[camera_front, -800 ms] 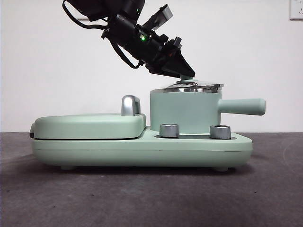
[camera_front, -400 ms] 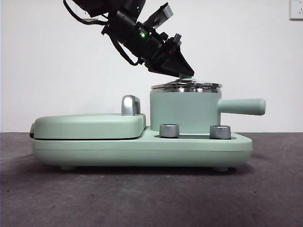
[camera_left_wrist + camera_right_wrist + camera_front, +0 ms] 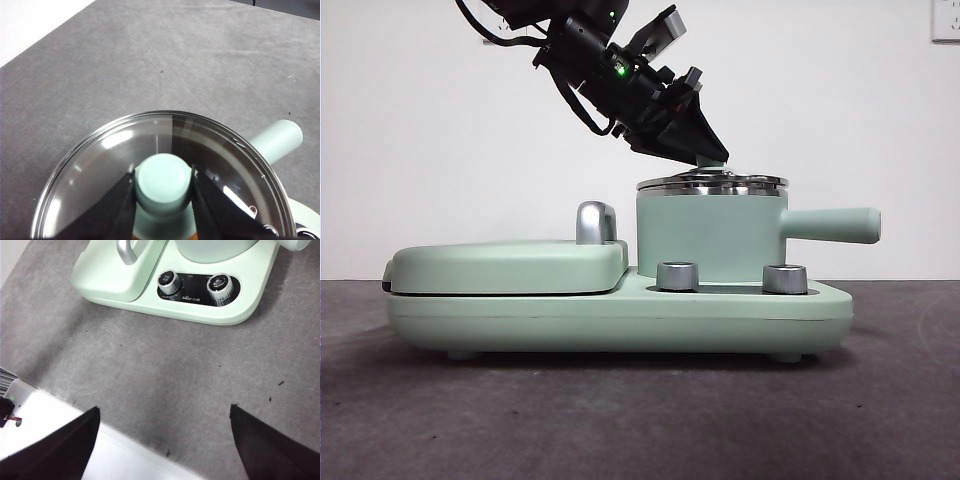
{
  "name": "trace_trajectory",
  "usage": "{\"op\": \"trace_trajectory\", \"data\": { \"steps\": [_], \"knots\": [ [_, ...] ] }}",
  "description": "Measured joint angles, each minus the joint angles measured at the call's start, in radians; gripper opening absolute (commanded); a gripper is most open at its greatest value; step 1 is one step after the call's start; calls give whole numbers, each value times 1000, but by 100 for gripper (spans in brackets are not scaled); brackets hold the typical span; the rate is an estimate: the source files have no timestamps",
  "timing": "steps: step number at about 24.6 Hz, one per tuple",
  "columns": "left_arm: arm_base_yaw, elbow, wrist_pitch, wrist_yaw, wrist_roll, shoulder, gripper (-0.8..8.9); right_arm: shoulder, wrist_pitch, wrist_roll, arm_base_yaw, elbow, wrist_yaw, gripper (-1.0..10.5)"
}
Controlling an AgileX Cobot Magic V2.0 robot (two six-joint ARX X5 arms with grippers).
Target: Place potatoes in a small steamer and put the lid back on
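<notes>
The left gripper is gripping the lid by its knob atop the small steamer, while the right gripper is hanging open above the counter.

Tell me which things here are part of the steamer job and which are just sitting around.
In the job: the small steamer; the lid on it; the left gripper shut on the lid's knob.

Just there: the grill plate, two dials, the waiting right gripper.

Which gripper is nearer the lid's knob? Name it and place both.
Left. The left gripper has its jaws around the lid's knob, atop the small steamer. The right gripper hangs open over bare table, in front of the appliance, well away.
</notes>
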Motion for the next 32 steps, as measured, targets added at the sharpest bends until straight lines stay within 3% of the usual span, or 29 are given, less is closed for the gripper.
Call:
{"op": "trace_trajectory", "data": {
  "steps": [20, 27, 32],
  "knots": [
    [-3, 4, -7, -27, 37, 5, 19, 0, 0, 0, 0, 0, 0, 401],
    [-3, 4, -10, -34, 35, 7, 453, 0, 0, 0, 0, 0, 0, 401],
    [0, 21, -27, -37, -23, 6, 545, 0, 0, 0, 0, 0, 0, 401]
  ]
}}
